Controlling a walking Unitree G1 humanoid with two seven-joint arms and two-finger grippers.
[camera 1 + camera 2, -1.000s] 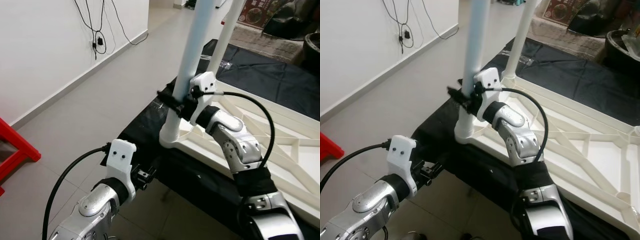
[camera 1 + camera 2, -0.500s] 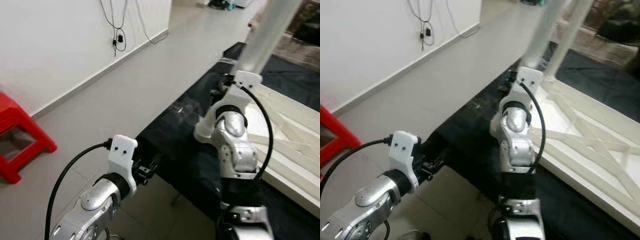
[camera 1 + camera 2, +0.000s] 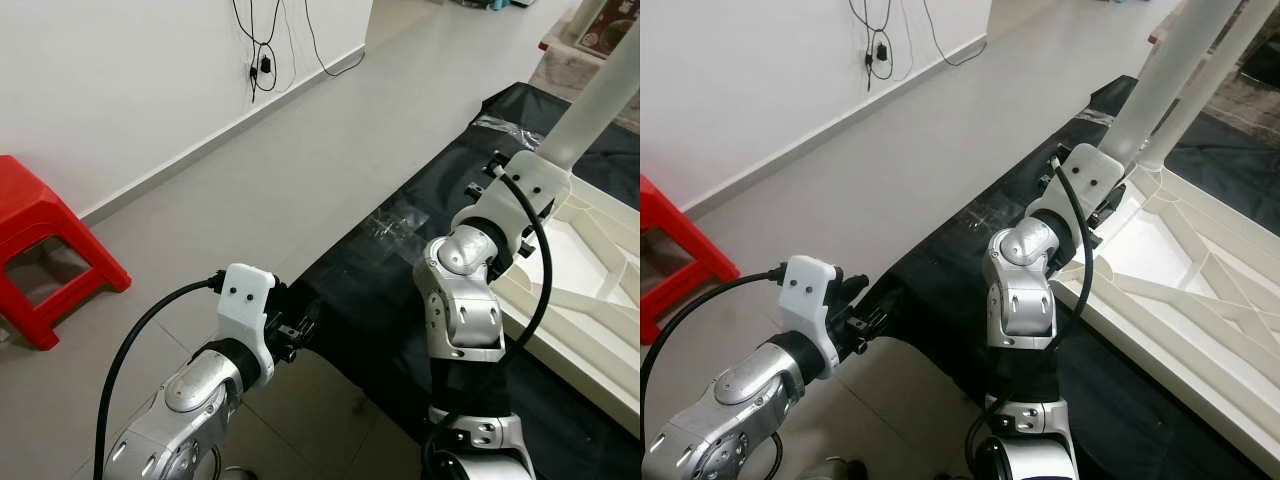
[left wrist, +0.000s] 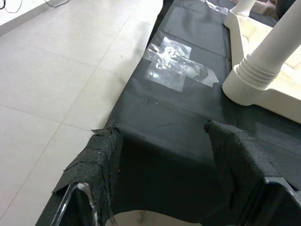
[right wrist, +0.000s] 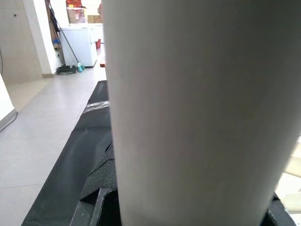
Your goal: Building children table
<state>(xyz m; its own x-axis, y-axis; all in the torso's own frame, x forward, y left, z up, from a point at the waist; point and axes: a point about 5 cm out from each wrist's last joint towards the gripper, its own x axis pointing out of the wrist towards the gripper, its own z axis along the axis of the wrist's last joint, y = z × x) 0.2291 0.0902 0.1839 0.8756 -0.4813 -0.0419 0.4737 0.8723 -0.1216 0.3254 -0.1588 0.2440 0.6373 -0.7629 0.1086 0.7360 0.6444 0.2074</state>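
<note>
A white children's table (image 3: 1200, 290) lies upside down on a black cloth (image 3: 390, 270). A white table leg (image 3: 600, 100) stands up from its near corner, and a second leg (image 3: 1215, 60) rises behind it. My right gripper (image 3: 535, 170) is shut on the near leg, low on the leg near its base. In the right wrist view the leg (image 5: 197, 113) stands between the black fingers (image 5: 94, 207). My left gripper (image 4: 169, 155) hangs open over the cloth's near edge, apart from the ribbed leg base (image 4: 256, 80).
A red stool (image 3: 40, 250) stands at the left by the white wall, where cables (image 3: 265, 60) hang from a socket. Pale floor tiles run between the wall and the cloth. A patch of clear tape (image 4: 176, 70) lies on the cloth.
The whole picture has swung, so the camera has moved and more of the red stool has come into view. My right gripper has stayed on the leg. The left arm has barely moved.
</note>
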